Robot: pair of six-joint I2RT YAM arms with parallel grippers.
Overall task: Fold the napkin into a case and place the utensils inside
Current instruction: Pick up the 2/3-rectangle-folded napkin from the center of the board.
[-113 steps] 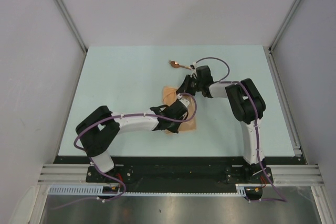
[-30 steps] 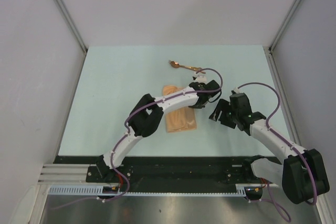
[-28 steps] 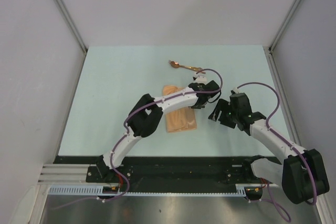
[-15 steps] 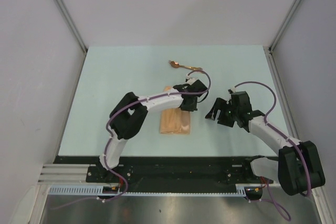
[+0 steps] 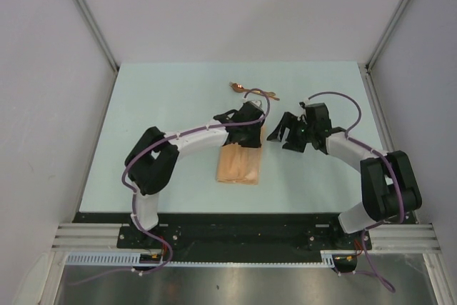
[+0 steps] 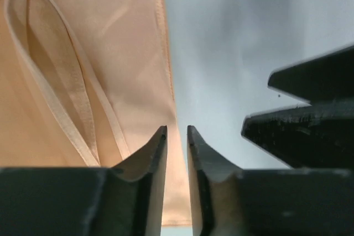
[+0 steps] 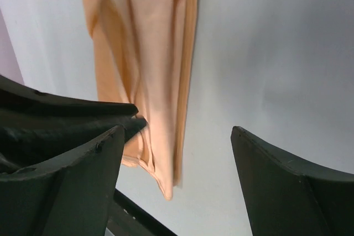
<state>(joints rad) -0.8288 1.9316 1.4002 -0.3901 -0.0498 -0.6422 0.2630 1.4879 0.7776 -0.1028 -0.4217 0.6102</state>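
Napkin (image 5: 239, 166) folded; my left pincer (image 6: 177, 130) barely ajar, right pincer (image 7: 178, 131) wide, both empty; utensils (image 5: 253, 91) beyond it come next.

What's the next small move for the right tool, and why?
Probably ease the right tool forward onto the napkin at its long right edge and close there. It stands wide open and empty, aimed at that edge, while the left tool sits almost closed over the napkin's far end. The utensils lie beyond it, not yet inside, so the fold seems unfinished.
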